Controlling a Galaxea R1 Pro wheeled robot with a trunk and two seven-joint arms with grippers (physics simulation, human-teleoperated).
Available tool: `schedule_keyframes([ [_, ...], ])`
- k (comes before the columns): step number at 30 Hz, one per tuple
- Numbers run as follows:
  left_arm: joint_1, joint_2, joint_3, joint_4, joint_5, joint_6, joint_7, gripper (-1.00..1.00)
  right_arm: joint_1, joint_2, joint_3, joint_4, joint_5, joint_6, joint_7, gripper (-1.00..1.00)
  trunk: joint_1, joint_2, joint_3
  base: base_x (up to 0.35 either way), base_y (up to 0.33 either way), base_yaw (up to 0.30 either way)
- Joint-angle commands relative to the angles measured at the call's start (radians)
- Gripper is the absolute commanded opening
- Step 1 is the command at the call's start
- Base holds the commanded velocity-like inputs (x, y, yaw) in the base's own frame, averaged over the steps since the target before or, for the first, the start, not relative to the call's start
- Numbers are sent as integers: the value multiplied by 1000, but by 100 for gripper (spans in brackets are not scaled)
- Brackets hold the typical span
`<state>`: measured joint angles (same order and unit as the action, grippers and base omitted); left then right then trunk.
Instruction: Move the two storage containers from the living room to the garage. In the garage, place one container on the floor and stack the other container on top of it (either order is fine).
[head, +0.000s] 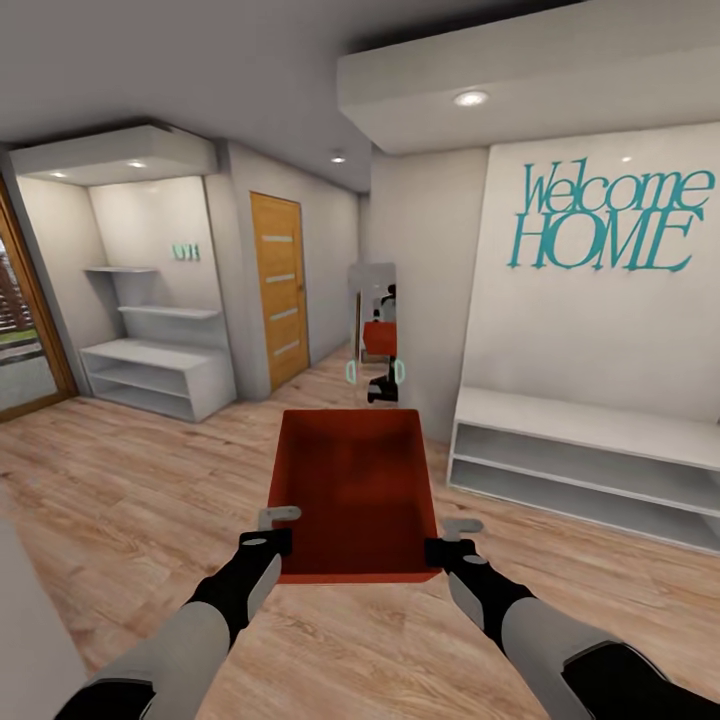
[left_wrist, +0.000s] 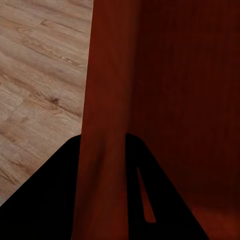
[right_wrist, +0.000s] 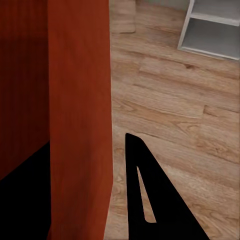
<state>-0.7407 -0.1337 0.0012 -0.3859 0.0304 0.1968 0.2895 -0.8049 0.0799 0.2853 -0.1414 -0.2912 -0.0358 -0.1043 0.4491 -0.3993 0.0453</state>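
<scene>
1. Grippers first, since they're closest: the left gripper (head: 268, 541) and the right gripper (head: 448, 548) each pinch a side wall of the same red-orange rectangular open-top storage container (head: 355, 490), near its closest corners. In the left wrist view one dark finger (left_wrist: 150, 200) sits inside the bin and the other outside, with the thin wall (left_wrist: 102, 150) sandwiched between. The right wrist view shows the same thing, wall (right_wrist: 80, 125) clamped between the two black fingers (right_wrist: 155, 200). So both are clamped on the bin, not spread.

2. The container is held up in front of the robot, over the light wood-plank floor (head: 130, 480), not resting on it as far as I can tell. It looks empty inside.

3. Just past it on the right is a low white two-tier bench shelf (head: 590, 460) under a teal "Welcome HOME" wall sign (head: 605, 220).

4. Straight ahead is a narrow corridor with a tall mirror (head: 378, 320) at the end, with something red reflected in it. Left of the corridor there's a wooden door with pale horizontal strips (head: 278, 290), and further left a white shelving alcove (head: 155, 340).

5. My read: this is the carry leg, hauling one bin towards the garage, no concrete floor around yet. Next move calls for keeping both pinches tight and level while driving on without clipping the bench.
</scene>
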Motion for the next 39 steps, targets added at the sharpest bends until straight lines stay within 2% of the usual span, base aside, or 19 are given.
schedule_keyframes([
  [1,0,8,23,-2,-10,9,21,-100,0,-2,-31,0,1,-5,-7,-100,1,-1,0,324,0,0],
  [13,0,8,23,-1,-10,9,21,-100,0,-2,-31,3,0,-3,-5,-100,1,-1,0,324,0,30],
  [39,0,8,23,-1,-10,9,21,-100,0,-6,-31,3,0,-4,-6,-100,1,-1,0,325,0,263],
])
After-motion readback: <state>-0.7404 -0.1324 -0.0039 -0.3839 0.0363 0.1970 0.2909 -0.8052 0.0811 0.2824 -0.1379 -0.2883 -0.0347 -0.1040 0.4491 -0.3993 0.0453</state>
